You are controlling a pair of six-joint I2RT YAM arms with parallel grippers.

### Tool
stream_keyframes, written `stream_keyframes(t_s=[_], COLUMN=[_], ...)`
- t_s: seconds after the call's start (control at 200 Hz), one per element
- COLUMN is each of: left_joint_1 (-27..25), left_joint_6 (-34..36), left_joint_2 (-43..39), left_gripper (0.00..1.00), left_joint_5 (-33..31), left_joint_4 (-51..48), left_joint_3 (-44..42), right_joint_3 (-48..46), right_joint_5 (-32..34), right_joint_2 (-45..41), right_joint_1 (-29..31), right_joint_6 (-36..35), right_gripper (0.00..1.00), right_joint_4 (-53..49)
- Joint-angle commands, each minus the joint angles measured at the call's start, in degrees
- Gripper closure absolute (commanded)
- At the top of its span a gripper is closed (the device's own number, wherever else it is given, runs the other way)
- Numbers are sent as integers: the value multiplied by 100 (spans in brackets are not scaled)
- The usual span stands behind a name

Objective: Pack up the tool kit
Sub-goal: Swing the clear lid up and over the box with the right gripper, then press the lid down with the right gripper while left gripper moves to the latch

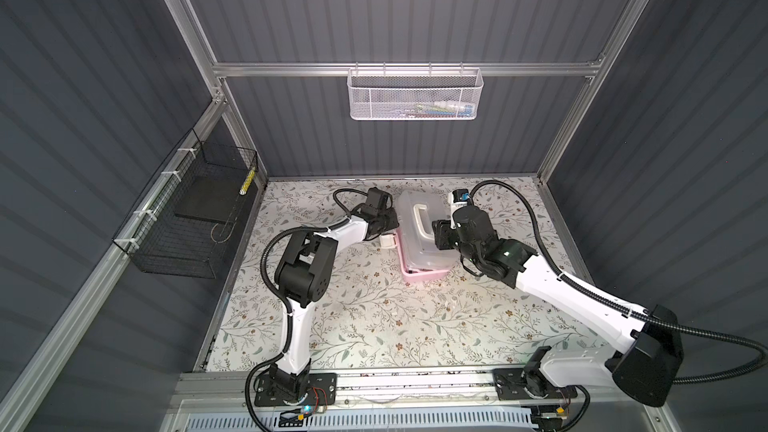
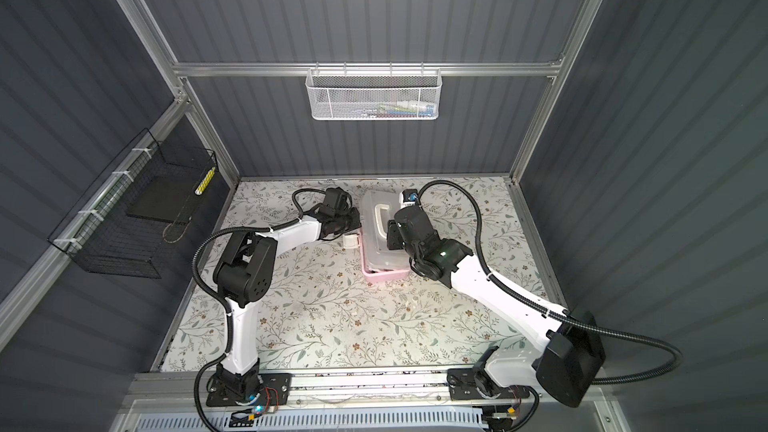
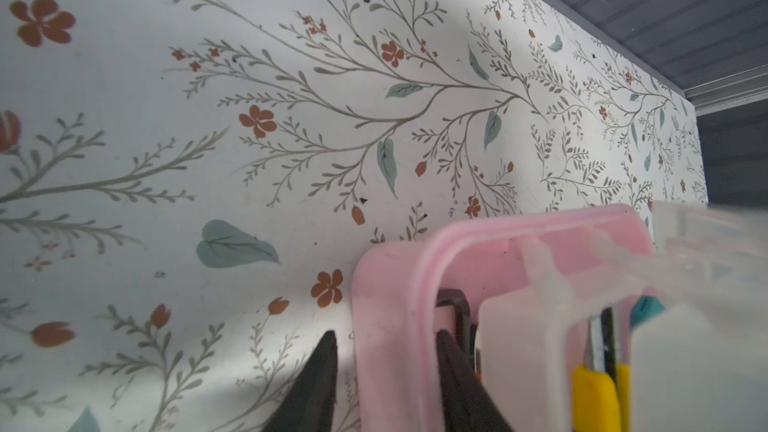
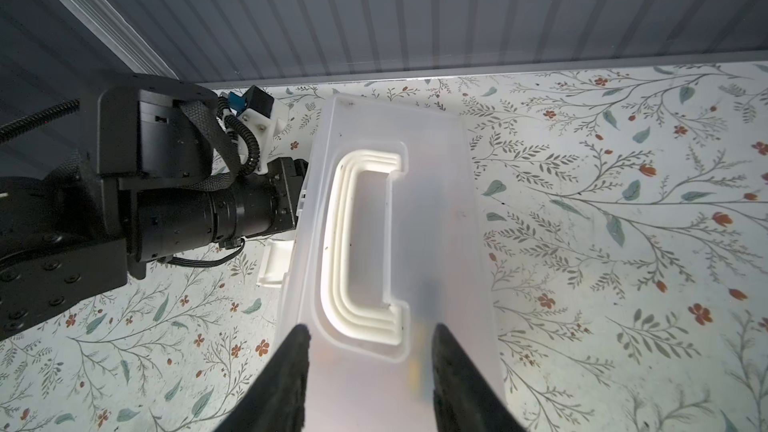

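Pink tool kit (image 1: 415,253) holds tools (image 3: 594,388), frosted lid (image 4: 436,209) not yet seated, latch (image 1: 388,241) unfastened
Left gripper (image 3: 386,334) released astride its wall (image 3: 395,280); right gripper (image 4: 370,328) released overhead

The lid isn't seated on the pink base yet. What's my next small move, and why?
Probably back the left gripper off the pink base first: one finger sits inside its wall, under the raised frosted lid. The right gripper hovers open above it.
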Motion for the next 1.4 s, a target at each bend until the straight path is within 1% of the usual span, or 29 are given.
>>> stream_keyframes(t_s=[0.0, 0.175, 0.34, 0.46, 0.485, 0.5, 0.56, 0.66, 0.78, 0.855, 1.02, 1.236, 1.391], left_joint_1=[96, 235, 342, 406, 413, 411, 410, 415, 413, 414, 419, 415, 415], left_joint_6=[226, 392, 451, 453, 457, 457, 454, 418, 337, 284, 243, 203, 131], left_joint_2=[-426, -592, -827, -1033, -1088, -1116, -1240, -1400, -1557, -1639, -1732, -1775, -1746], left_gripper=[57, 55, 54, 54, 54, 54, 55, 55, 54, 54, 54, 54, 55], left_joint_5=[-133, -353, -483, -454, -419, -397, -254, 140, 610, 783, 967, 1084, 1402], left_joint_4=[-162, -392, -434, -393, -359, -340, -208, 56, 383, 526, 742, 840, 947], left_joint_3=[224, 221, -5, -317, -336, -545, -829, -1251, -1726, -1959, -2223, -2366, -2478], right_joint_3=[-80, -96, -80, -81, -76, -72, -59, -42, -45, -159, -370, -432, -355], right_joint_5=[-400, -581, -724, -861, -899, -921, -1002, -1248, -1519, -1640, -1903, -2039, -2122], right_joint_2=[125, 385, 612, 709, 732, 750, 823, 986, 1146, 1186, 1373, 1491, 1585], right_joint_1=[-58, -84, -106, -142, -149, -158, -188, -271, -350, -383, -411, -408, -429], right_joint_6=[120, 144, 180, 188, 175, 181, 168, 199, 234, 277, 351, 458, 489], right_gripper=[51, 51, 51, 51, 51, 51, 51, 52, 54, 58, 62, 62, 62], right_joint_4=[199, 348, 413, 494, 506, 513, 515, 533, 428, 400, 337, 330, 303])
